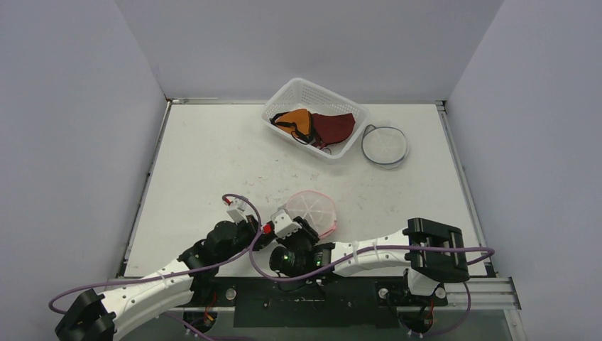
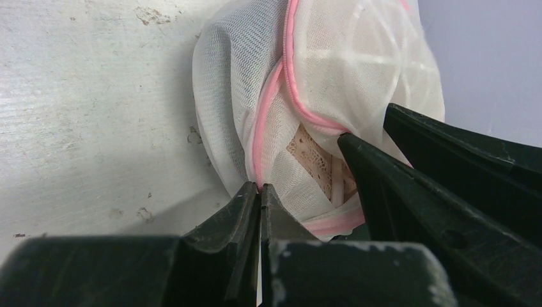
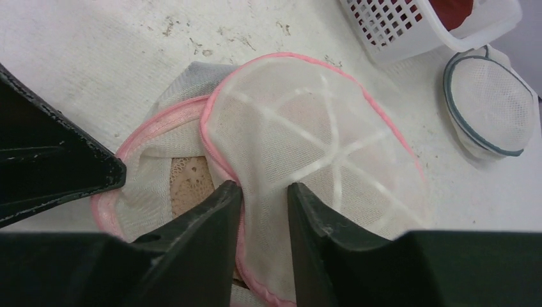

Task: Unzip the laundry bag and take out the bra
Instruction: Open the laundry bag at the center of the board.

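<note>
Left fingers (image 2: 250, 206): pressed together, pinching the pink trim of the laundry bag (image 2: 243, 83) at its near edge.
Right fingers (image 3: 220, 211): part-way apart, one on each side of the bag's round upper flap, mesh filling the gap. Whether they press it cannot be told.
Laundry bag: white mesh, pink-edged, white ribs across the flap. It lies on the bench (image 1: 213, 156) at the near middle, just ahead of both arms, with a gap open along the zip line.
Bra (image 3: 188, 182): beige lace, seen through that gap, inside the bag.
Basket (image 1: 282, 99): white plastic, far centre, holding orange and dark red garments (image 1: 316, 126).
Second mesh bag (image 1: 384, 144): round, grey-rimmed, just right of the basket.
</note>
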